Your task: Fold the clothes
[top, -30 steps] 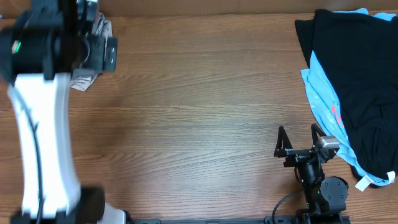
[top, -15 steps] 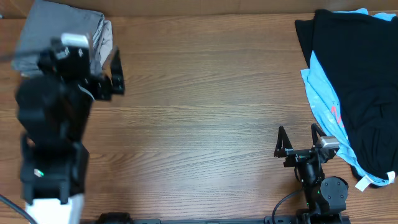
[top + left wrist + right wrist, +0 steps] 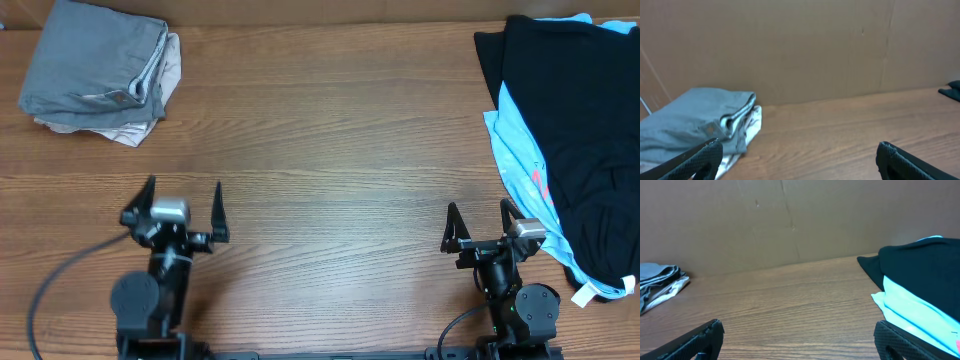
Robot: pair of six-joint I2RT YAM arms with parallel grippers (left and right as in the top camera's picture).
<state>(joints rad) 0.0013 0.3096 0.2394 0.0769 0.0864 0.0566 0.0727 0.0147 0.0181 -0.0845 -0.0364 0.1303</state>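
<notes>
The folded mid-grey shorts (image 3: 92,68) lie on top of a folded beige garment (image 3: 130,128) at the table's far left corner; they also show in the left wrist view (image 3: 690,122) and small in the right wrist view (image 3: 657,275). My left gripper (image 3: 182,200) is open and empty near the front left, well apart from the stack; its fingertips frame bare wood in its wrist view (image 3: 800,150). My right gripper (image 3: 482,220) is open and empty near the front right (image 3: 799,330).
A heap of unfolded clothes lies at the right edge: a black garment (image 3: 570,110) over a light-blue one (image 3: 522,165), seen too in the right wrist view (image 3: 920,265). A brown cardboard wall (image 3: 805,45) stands behind the wooden table (image 3: 330,150).
My left arm has drawn back from the shorts stack at the far left to the front left of the table, leaving the folded shorts uncovered. The right arm has not moved.
</notes>
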